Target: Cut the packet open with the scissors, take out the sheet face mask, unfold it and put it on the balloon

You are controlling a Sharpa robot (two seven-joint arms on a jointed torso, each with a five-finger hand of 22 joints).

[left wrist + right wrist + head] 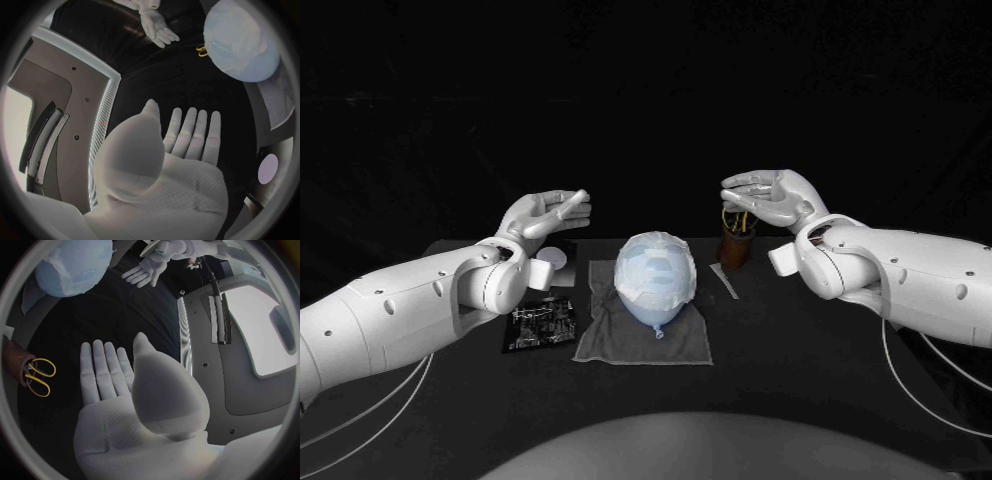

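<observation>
Head: down onto tabletop.
Left wrist: close behind left robot hand.
Right wrist: close behind right robot hand.
Shared: balloon.

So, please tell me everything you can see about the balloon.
The balloon is pale blue, inflated and smooth, and lies on a grey cloth, its tapered end pointing toward the robot. A white, wrinkled sheet mask covers most of its upper side. The left hand and right hand are raised, open, and do not touch it.
</observation>
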